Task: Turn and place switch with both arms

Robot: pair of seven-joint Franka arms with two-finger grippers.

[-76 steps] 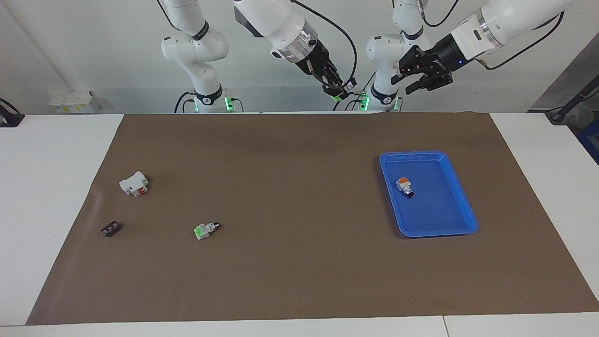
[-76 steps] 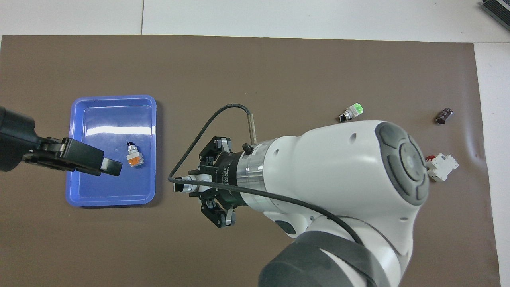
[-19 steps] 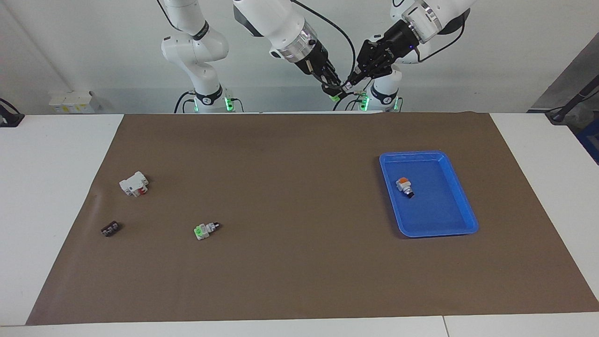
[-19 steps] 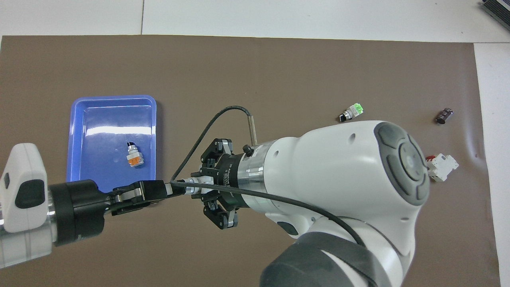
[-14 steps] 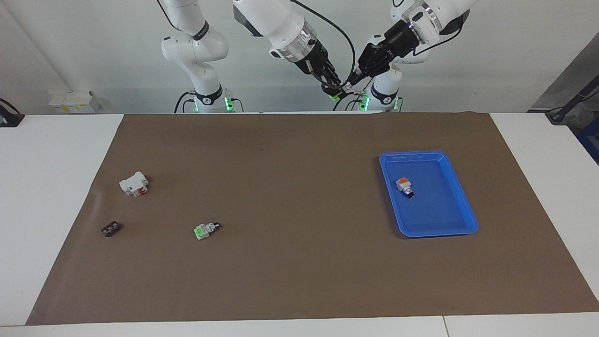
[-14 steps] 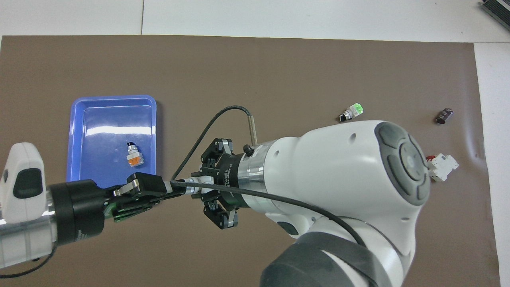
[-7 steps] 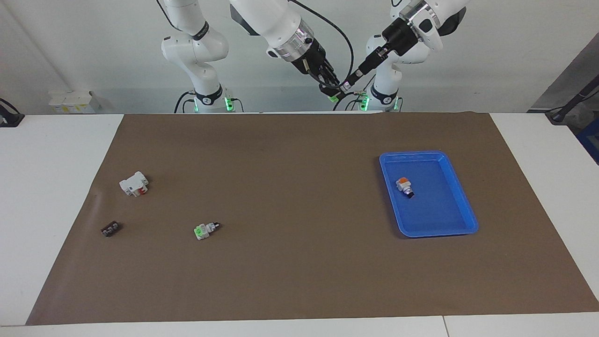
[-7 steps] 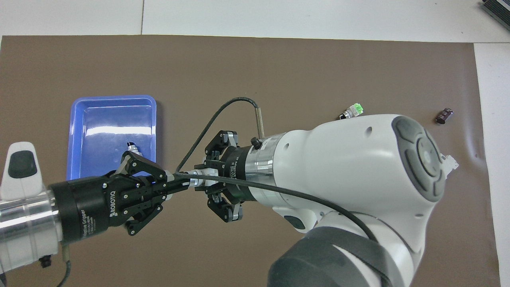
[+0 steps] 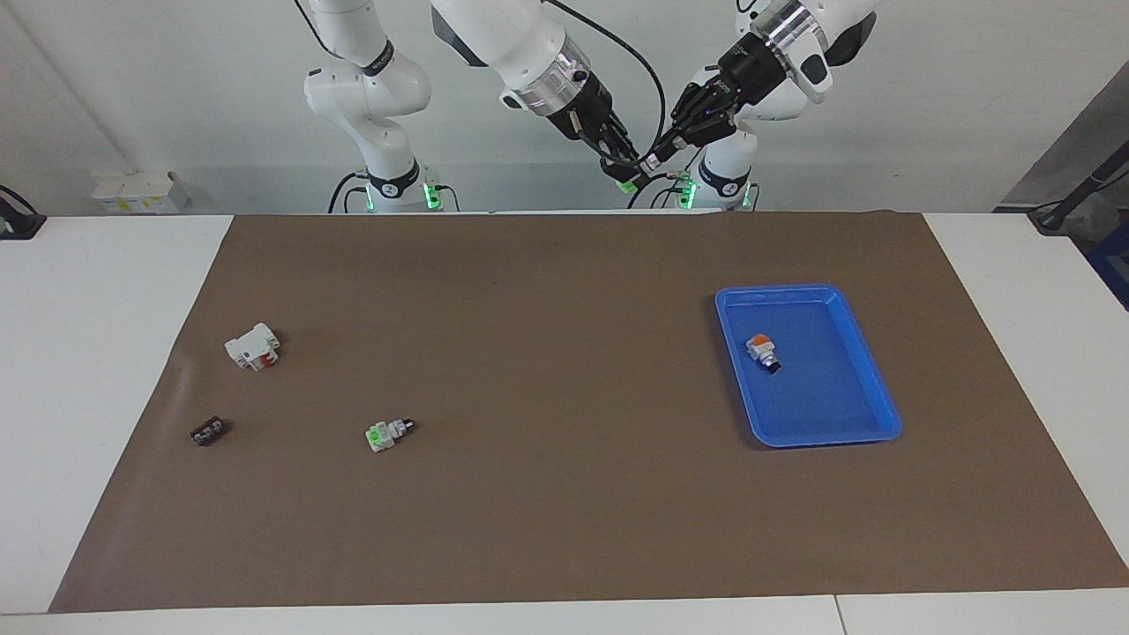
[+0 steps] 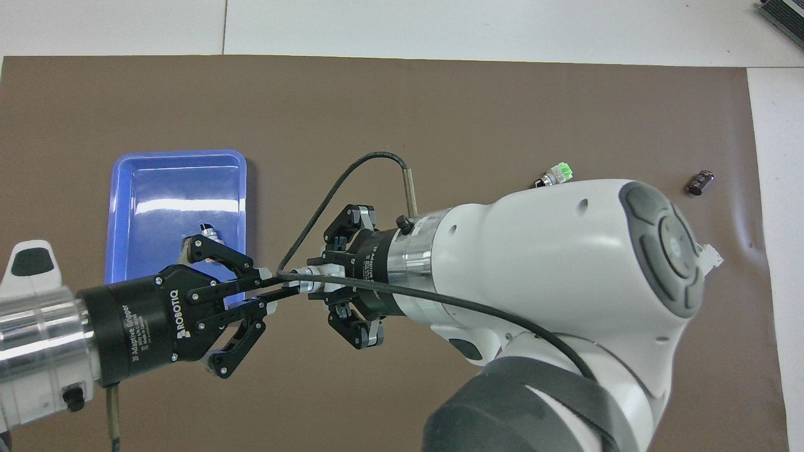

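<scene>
Up in the air between the two bases, the right gripper (image 9: 628, 173) and the left gripper (image 9: 660, 155) meet tip to tip, and the switch (image 9: 641, 168) is caught between them! The right gripper's fingers are pinched tight on the switch's pale green end, while the left gripper's fingers are closed in on its silver tip from the other end. From overhead the same picture: left gripper (image 10: 276, 290) nose to nose with the right gripper (image 10: 323, 285), the switch (image 10: 304, 285) a small white and silver bar bridging them, all of it over the brown mat (image 9: 564, 529) just beside the blue tray (image 9: 873, 388).

Down on the table, that tray sits toward the left arm's end, an orange-topped switch (image 9: 763, 351) lying inside it. Toward the right arm's end there's a switch with a brighter green block (image 9: 386, 433) lying on the mat, a white and red breaker (image 9: 252, 346) nearer to the robots than it, and a small dark component (image 9: 207, 432) close to the mat's edge.
</scene>
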